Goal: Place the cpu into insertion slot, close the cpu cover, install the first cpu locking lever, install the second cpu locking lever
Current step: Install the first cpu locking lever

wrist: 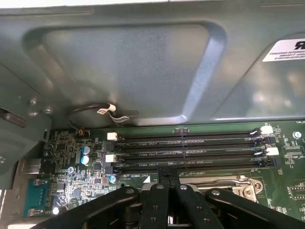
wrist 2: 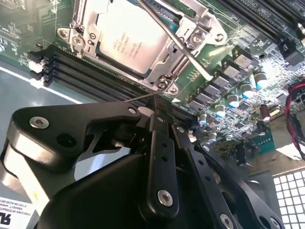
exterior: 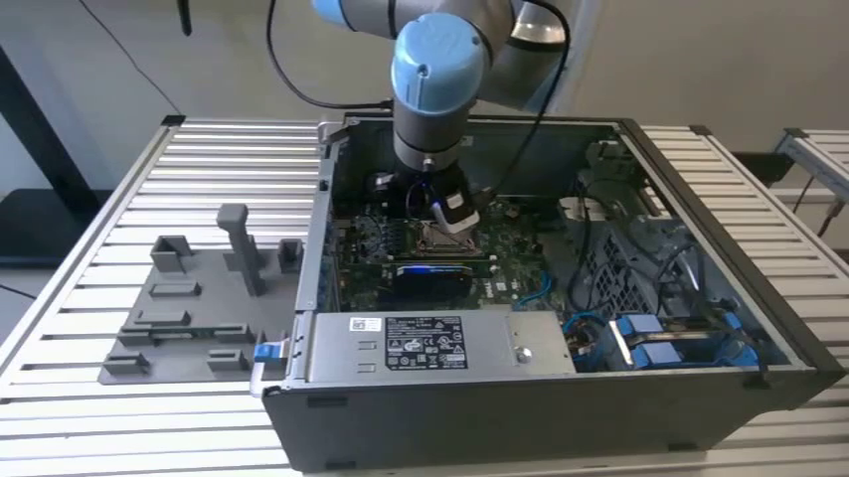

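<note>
One claw (wrist 2: 155,101), fingers (wrist 2: 159,138) pressed together (no visible gap), tip beside the insertion slot (wrist 2: 159,71), cpu (wrist 2: 126,38) seated inside.

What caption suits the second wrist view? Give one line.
Claw close beside the insertion slot, cpu seated under its metal cover, a lever crossing it.

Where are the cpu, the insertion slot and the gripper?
cpu (wrist 2: 126,40): second wrist view, middle of its grey top.
insertion slot (wrist 2: 156,71): second wrist view, silver metal rim beside the cpu.
gripper (wrist 2: 156,103): second wrist view, its black tip.
</note>
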`<state>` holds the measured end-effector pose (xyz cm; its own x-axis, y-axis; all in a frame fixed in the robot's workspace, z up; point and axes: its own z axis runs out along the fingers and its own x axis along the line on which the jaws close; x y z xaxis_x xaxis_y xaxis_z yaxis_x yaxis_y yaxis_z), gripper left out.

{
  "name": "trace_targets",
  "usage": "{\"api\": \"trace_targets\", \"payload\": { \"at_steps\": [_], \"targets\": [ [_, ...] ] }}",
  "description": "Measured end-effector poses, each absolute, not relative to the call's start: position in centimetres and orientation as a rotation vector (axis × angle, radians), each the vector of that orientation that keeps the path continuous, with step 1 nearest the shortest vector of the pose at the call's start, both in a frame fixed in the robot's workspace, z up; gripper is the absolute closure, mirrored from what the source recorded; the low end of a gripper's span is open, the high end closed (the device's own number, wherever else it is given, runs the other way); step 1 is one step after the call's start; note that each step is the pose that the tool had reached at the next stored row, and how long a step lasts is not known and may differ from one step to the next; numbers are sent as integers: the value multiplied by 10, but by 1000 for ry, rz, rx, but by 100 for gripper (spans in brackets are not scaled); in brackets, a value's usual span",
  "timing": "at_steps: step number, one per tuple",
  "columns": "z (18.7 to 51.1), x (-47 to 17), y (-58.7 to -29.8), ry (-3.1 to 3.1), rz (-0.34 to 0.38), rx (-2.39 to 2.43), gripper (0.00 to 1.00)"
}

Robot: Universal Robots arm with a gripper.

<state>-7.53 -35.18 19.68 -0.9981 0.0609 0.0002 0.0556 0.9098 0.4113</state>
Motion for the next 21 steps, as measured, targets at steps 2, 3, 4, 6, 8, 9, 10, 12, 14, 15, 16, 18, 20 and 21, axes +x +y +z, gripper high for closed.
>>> {"api": "trace_targets", "payload": {
  "at_steps": [2, 3, 4, 6, 8, 9, 10, 12, 14, 15, 16, 18, 20, 21],
  "targets": [
    [197, -73, -352, 3059, 658, 83, 89],
    [196, -73, -352, 3060, 658, 79, 89],
    [196, -72, -352, 3061, 658, 75, 89],
    [196, -70, -352, 3062, 659, 68, 89],
    [196, -68, -352, 3063, 659, 60, 89],
    [196, -67, -352, 3064, 659, 56, 89],
    [195, -65, -352, 3064, 659, 53, 89],
    [195, -63, -352, 3065, 660, 46, 89],
    [195, -60, -352, 3066, 660, 38, 89],
    [194, -59, -352, 3067, 660, 35, 89],
    [194, -58, -352, 3067, 660, 32, 89],
    [194, -56, -352, 3068, 660, 25, 89],
    [193, -54, -352, 3069, 660, 19, 89],
    [193, -53, -352, 3070, 660, 15, 89]
  ]
}}
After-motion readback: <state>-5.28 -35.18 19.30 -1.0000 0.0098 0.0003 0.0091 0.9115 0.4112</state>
